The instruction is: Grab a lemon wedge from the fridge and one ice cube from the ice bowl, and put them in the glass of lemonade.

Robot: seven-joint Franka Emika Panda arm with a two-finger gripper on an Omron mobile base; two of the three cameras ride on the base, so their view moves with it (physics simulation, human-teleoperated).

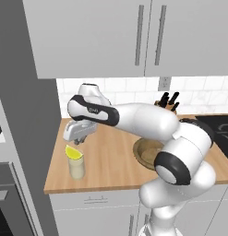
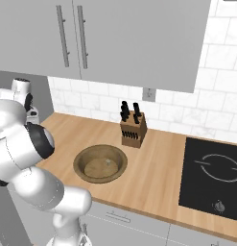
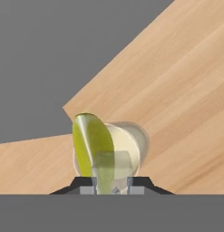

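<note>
So the lemon wedge (image 1: 74,152) is seen sitting on the rim of the glass of lemonade (image 1: 77,168), near the front left corner of the desk (image 1: 111,170). The gripper (image 1: 78,141) is hung right above it, and in the hand view something pale and see-through is seen pinched between the fingers (image 3: 87,190), right over the glass mouth. That looks a lot like an ice cube (image 3: 112,168), though it can't be called for sure. The fingers are drawn nearly together on it.

Progress-wise: the lemon half is judged basically done, since the wedge is already perched at the glass, tilted, partly above the rim. The ice half looks to be at the drop stage, with the cube not yet let go. The ice bowl (image 2: 100,163) is seen further right on the desk, well apart from the glass, with what may be one small cube left inside. What's left is probably just releasing over the glass.
</note>
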